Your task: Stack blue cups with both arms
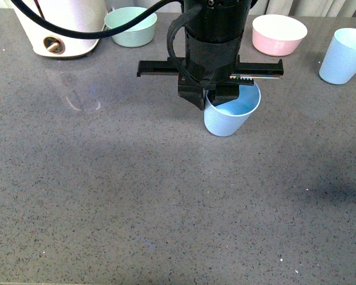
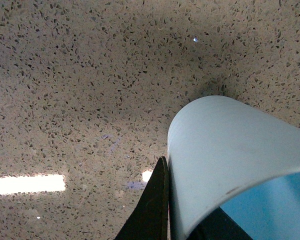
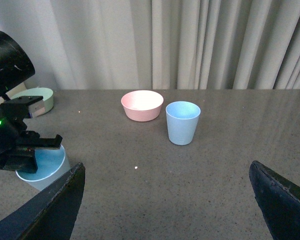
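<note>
One blue cup [image 1: 230,114] is near the table's middle, held at its rim by my left gripper [image 1: 216,95], which is shut on it. In the left wrist view that cup [image 2: 225,155] fills the lower right of the frame, with one black finger [image 2: 152,210] pressed against its outer wall. The same cup [image 3: 40,167] shows in the right wrist view under the left arm [image 3: 7,125]. A second blue cup [image 1: 343,56] stands upright at the far right, also seen as the cup [image 3: 183,122] in the right wrist view. My right gripper [image 3: 167,200] is open over bare table, well short of it.
A pink bowl [image 1: 279,34] sits at the back right, a green bowl [image 1: 130,26] at the back left beside a white appliance [image 1: 62,27]. The grey speckled table [image 1: 136,196] stretches toward me. Curtains [image 3: 190,45] hang behind the table.
</note>
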You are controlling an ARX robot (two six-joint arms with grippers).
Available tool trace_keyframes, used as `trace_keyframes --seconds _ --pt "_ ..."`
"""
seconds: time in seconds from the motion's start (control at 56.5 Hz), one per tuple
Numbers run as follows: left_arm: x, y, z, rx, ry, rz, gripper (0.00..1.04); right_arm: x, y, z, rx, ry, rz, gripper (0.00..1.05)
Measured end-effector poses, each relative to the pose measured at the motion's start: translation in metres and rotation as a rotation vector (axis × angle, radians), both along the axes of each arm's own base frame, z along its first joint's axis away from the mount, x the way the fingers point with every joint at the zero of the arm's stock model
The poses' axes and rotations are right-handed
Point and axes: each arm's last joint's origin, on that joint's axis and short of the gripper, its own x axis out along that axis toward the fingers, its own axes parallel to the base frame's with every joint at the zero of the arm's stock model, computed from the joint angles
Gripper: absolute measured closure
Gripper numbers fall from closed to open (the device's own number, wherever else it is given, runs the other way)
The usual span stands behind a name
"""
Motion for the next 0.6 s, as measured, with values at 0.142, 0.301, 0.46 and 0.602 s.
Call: trace_keyframes --seconds 0.142,0.301,0.46,0.602 --pt "0.0006 -0.0003 0.0007 -0.004 -0.001 0.005 0.88 0.0 0.0 0.0 0.0 0.0 0.0 0.09" --pt "0.0011 -0.0007 0.0019 -0.008 -0.003 0.007 0.68 0.0 0.0 0.0 0.0 0.0 0.0 0.09" --pt "0.0011 -0.0007 0.002 -0.009 -0.003 0.007 0.47 0.0 0.0 0.0 0.0 0.0 0.0 0.09" --pt "0.0011 -0.0007 0.002 -0.008 -0.004 0.007 0.26 0.0 0.0 0.0 0.0 0.0 0.0 0.09"
